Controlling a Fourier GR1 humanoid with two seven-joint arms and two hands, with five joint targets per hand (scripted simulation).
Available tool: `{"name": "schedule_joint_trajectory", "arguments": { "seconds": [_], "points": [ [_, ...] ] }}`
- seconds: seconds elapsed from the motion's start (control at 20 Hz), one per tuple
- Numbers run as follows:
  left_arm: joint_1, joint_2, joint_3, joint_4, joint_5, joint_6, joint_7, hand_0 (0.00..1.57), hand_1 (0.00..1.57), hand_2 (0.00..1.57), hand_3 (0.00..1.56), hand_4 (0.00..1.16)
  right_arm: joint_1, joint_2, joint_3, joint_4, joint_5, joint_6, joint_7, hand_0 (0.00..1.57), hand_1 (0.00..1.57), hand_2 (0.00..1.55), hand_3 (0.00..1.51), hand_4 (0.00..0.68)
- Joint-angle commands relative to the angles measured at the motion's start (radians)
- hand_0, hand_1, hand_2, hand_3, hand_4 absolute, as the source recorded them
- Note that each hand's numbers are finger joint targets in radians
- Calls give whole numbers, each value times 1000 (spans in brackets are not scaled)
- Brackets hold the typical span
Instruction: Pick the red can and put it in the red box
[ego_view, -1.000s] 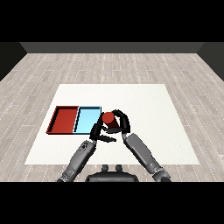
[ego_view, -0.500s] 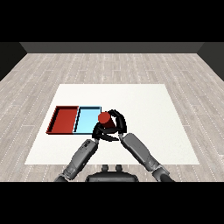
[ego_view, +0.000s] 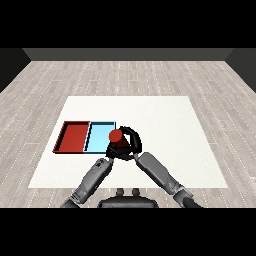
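- The red tray (ego_view: 74, 137) is seen left of centre on the table (ego_view: 165, 125).
- The light blue tray (ego_view: 97, 136) is set just beside it.
- The left robot hand (ego_view: 111, 151) is mostly hidden; its fingers cannot be told.
- The red can (ego_view: 118, 138) is grasped by the right robot hand (ego_view: 132, 142) at the blue tray's right edge.

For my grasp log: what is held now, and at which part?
The right hand holds the red can, fingers curled round its side. The left hand holds nothing visible.

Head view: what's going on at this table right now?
The right hand is curled round the red can, holding it over the near right edge of the light blue tray. The left hand sits just below the can. The red tray, further left, has no can in it yet.
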Motion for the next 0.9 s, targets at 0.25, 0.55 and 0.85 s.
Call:
{"name": "schedule_joint_trajectory", "arguments": {
  "seconds": [0.25,0.55,0.85],
  "points": [
    [-44,-6,0,100,64,231,-10,1571,1571,1564,1486,988,13,3,86,-99,30,-96,70,1479,1479,1455,1367,632],
    [-90,-6,-32,46,2,348,113,1550,1550,1505,1410,912,-26,2,41,-12,-29,-24,3,1535,1535,1459,1376,606],
    [-24,-4,5,32,-13,351,24,1571,1571,1520,1413,937,-38,2,58,-27,-35,-44,18,1437,1437,1442,1379,622]
  ]
}}
